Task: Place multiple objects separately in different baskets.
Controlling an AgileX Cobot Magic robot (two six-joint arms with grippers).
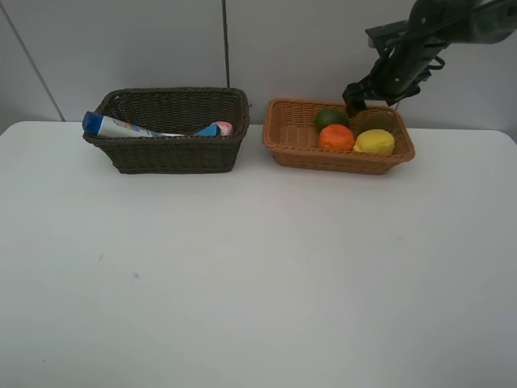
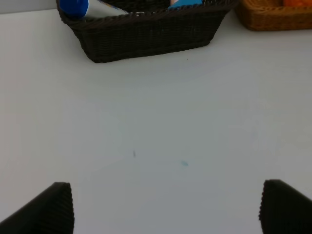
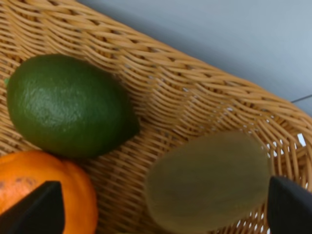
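Note:
The light orange-tan basket (image 1: 291,137) holds the green lime (image 1: 331,118), orange (image 1: 336,137), yellow lemon (image 1: 374,142) and brown kiwi (image 1: 376,121). My right gripper (image 1: 354,100) hovers over its back edge, open and empty. In the right wrist view its open gripper (image 3: 161,207) spans the blurred kiwi (image 3: 209,180), beside the lime (image 3: 68,105) and orange (image 3: 46,192). The dark brown basket (image 1: 174,153) holds the blue-capped white bottle (image 1: 121,126) and the small pink bottle (image 1: 220,128). My left gripper (image 2: 173,207) is open over the bare table. The marker and eraser are hidden.
The white table (image 1: 258,275) stretches in front of both baskets. A grey wall stands close behind them. The dark basket (image 2: 146,34) and a corner of the tan basket (image 2: 273,17) show far ahead in the left wrist view.

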